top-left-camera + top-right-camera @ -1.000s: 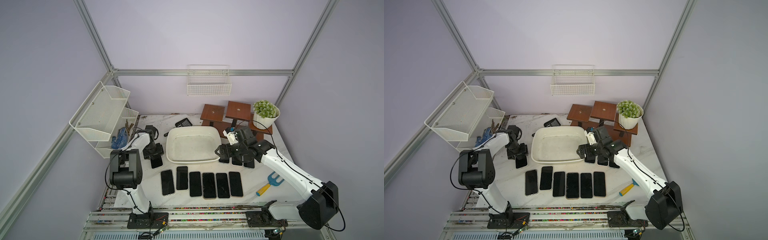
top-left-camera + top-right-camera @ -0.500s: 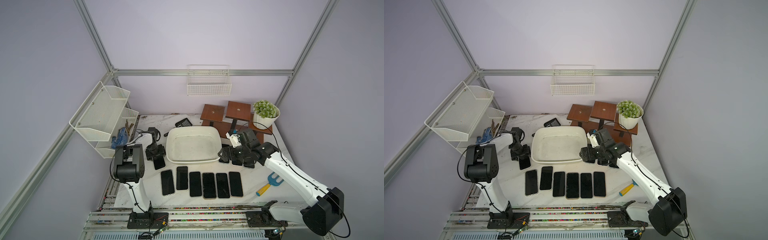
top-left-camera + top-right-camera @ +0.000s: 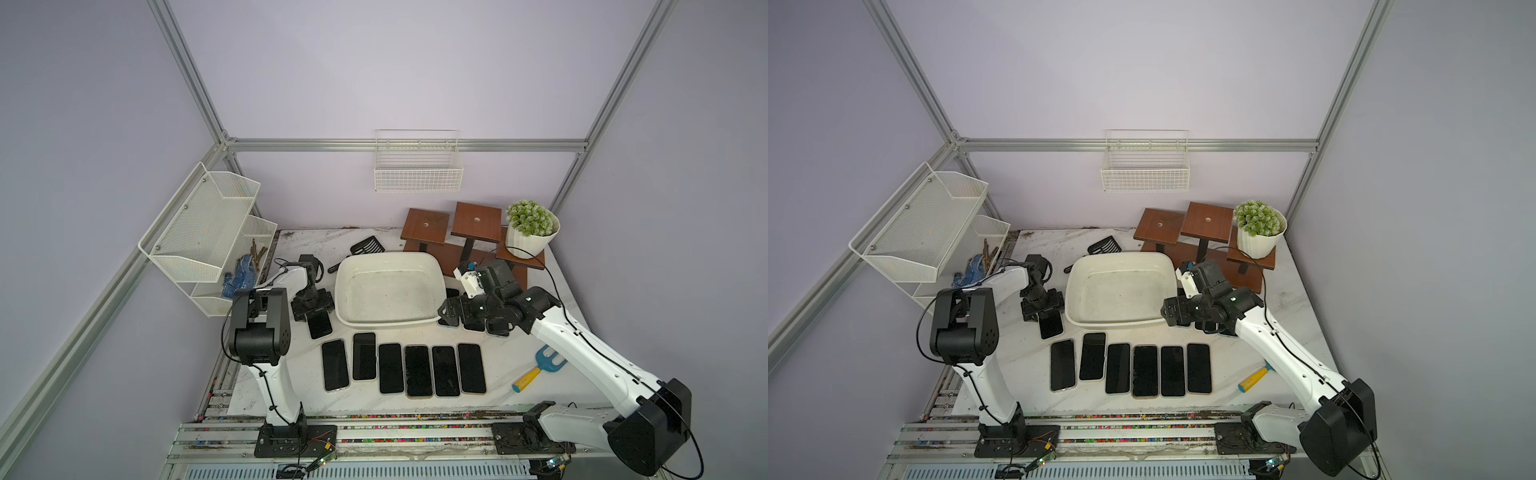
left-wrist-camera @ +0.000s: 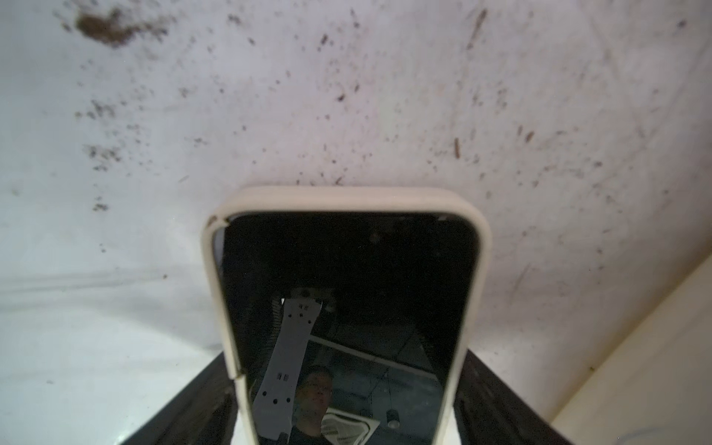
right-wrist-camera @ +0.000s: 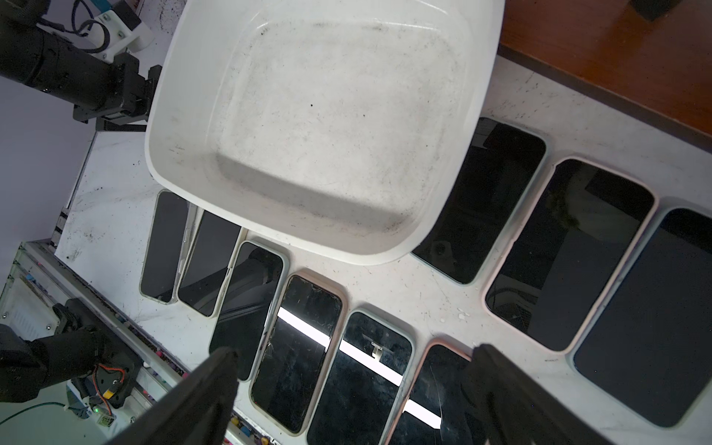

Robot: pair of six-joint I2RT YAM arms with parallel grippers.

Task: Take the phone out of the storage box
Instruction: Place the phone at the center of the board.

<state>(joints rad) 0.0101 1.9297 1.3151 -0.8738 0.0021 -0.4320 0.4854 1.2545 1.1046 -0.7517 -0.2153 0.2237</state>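
The white storage box (image 3: 388, 322) (image 3: 1117, 322) (image 5: 327, 115) stands mid-table with no phone inside it. A phone (image 3: 320, 325) (image 3: 1051, 325) (image 4: 346, 289) in a cream case lies flat on the table just left of the box. My left gripper (image 3: 312, 311) (image 3: 1043, 311) (image 4: 348, 358) is low over the phone's far end, open, a finger along each long side. My right gripper (image 3: 446, 311) (image 3: 1169, 311) (image 5: 354, 352) hovers open and holds nothing, beside the box's front right corner. A corner of the box (image 4: 655, 366) shows in the left wrist view.
Several phones (image 3: 417, 370) lie in a row in front of the box, and more phones (image 5: 566, 250) lie right of it under my right arm. A blue garden fork (image 3: 540, 370), wooden stands (image 3: 473, 220), a potted plant (image 3: 530, 226), a black scoop (image 3: 368, 245) and a mesh rack (image 3: 208, 224) ring the table.
The left gripper's jaws have spread wider around the phone on the table. The right arm has drawn back slightly toward the front right.
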